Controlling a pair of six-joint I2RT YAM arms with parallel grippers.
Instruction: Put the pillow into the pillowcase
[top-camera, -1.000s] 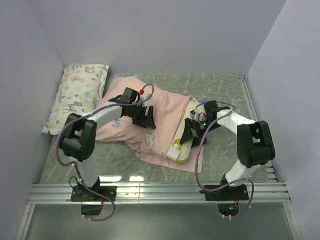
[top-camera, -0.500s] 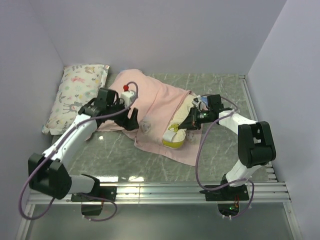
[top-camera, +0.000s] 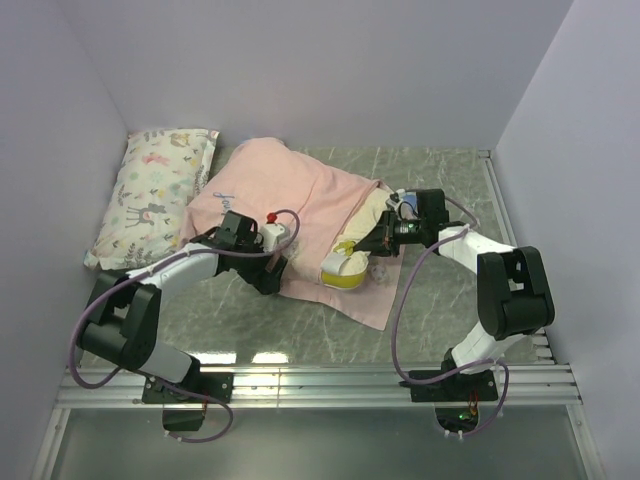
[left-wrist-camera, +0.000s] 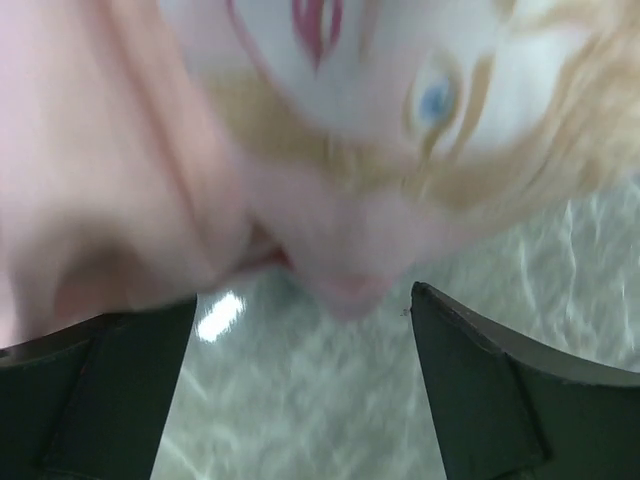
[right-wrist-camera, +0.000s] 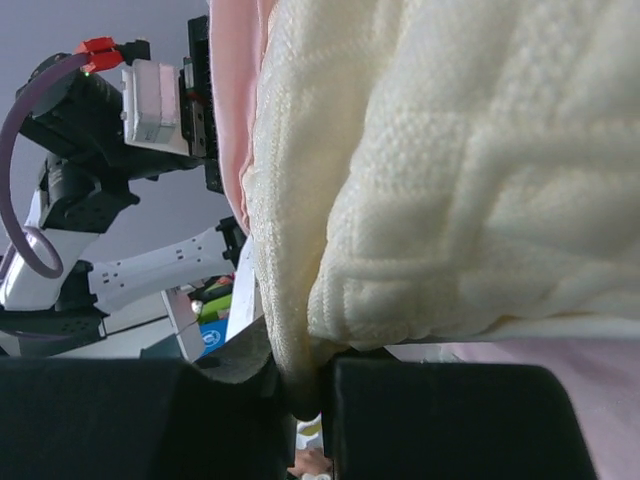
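The pillow (top-camera: 345, 266) lies mid-tabletop and is mostly swallowed by the pink pillowcase (top-camera: 280, 190). Only its right side, with the yellow band at the near corner, pokes out of the mouth. The right gripper (top-camera: 383, 243) is clenched on that exposed cream edge, and its wrist view shows the knit pinched between the fingers (right-wrist-camera: 100, 420). The left gripper (top-camera: 272, 272) sits low at the pillowcase's near edge, spread wide with nothing in it. Fabric hangs just above its tips in the wrist view.

To finish well, the left gripper should close on the top layer of the hem only and hold the mouth back towards the near edge. The right gripper can then push the corner towards the far left corner of the tabletop (top-camera: 440, 170). The push should stay low so the foam slides rather than folds.

A second ago the left arm reached over the pillowcase's middle and the right gripper was open. The pillow's corner has since moved farther in.
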